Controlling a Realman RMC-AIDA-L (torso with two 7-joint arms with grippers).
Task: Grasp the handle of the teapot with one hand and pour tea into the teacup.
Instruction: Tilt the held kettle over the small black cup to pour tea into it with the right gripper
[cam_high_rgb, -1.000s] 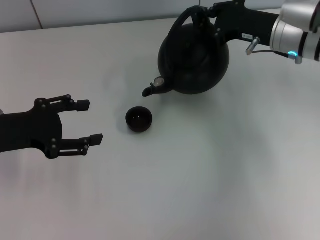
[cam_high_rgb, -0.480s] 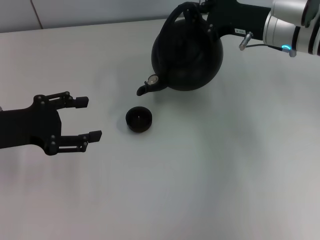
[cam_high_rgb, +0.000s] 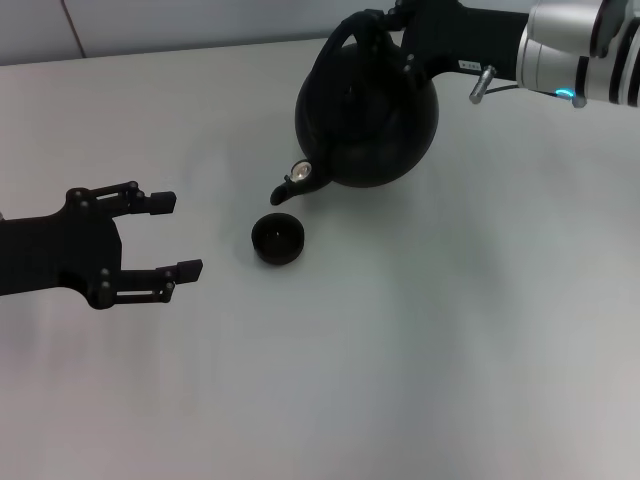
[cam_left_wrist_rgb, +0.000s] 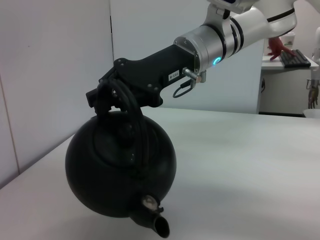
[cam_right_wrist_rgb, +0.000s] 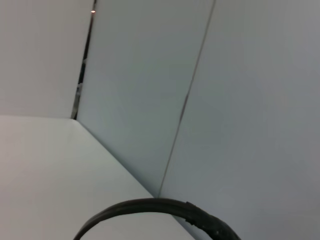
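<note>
The matte-black teapot (cam_high_rgb: 365, 115) hangs in the air at the back right, tilted with its spout (cam_high_rgb: 285, 190) pointing down and left. The spout is just above and behind the small black teacup (cam_high_rgb: 277, 239), which stands on the white table. My right gripper (cam_high_rgb: 395, 22) is shut on the arched handle (cam_high_rgb: 345, 35) at the top of the pot. The left wrist view shows the pot (cam_left_wrist_rgb: 120, 170), the handle (cam_left_wrist_rgb: 134, 107) and the right gripper (cam_left_wrist_rgb: 102, 95) from the side. The handle's arch (cam_right_wrist_rgb: 165, 207) shows in the right wrist view. My left gripper (cam_high_rgb: 178, 236) is open and empty, left of the cup. No tea shows.
The white table (cam_high_rgb: 450, 350) spreads around the cup. A pale wall (cam_high_rgb: 200, 20) runs along the table's far edge. A desk with small items (cam_left_wrist_rgb: 292, 50) stands far off in the left wrist view.
My right gripper has carried the teapot left and tipped it a little farther, bringing the spout closer to the cup. The left arm has hardly moved.
</note>
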